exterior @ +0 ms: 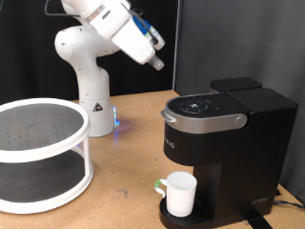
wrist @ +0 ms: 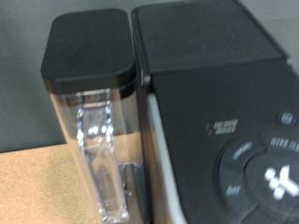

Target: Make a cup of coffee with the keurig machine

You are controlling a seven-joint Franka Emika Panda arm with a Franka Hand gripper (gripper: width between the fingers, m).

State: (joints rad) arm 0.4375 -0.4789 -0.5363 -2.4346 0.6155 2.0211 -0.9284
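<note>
Keurig machine [exterior: 224,143] is the landmark, sitting at the exterior view's right on the wood tabletop [exterior: 133,143]. Lid is down, silver-grey handle [exterior: 200,121] faces the exterior view's left, button panel [exterior: 198,106] on top.

Cup [exterior: 180,194]: white mug, upright, standing on the drip tray at the machine's base, directly under the brew head. So the cup already looks placed. Something small and green [exterior: 158,188] shows just beside the cup on its exterior-left side; too small to identify.

Gripper [exterior: 155,61]: up in the air, above the machine and off toward the exterior view's left of it, well apart from the lid, arm [exterior: 105,24] angled down toward the machine. Key relation: the machine top lies below the claw and toward the exterior view's right; the cup is further down still, at the base.

Wrist view looks down at the machine's top: button panel [wrist: 266,173] and the clear water reservoir [wrist: 98,149] with its black cap, side by side. No fingers in the wrist view, and the exterior view is too coarse, so I can't tell if the claw is spread or pressed together. Nothing visibly held.

Cut off: bottom of the machine's base in the exterior view. White two-tier round rack [exterior: 38,153] sits well left of the machine.
</note>
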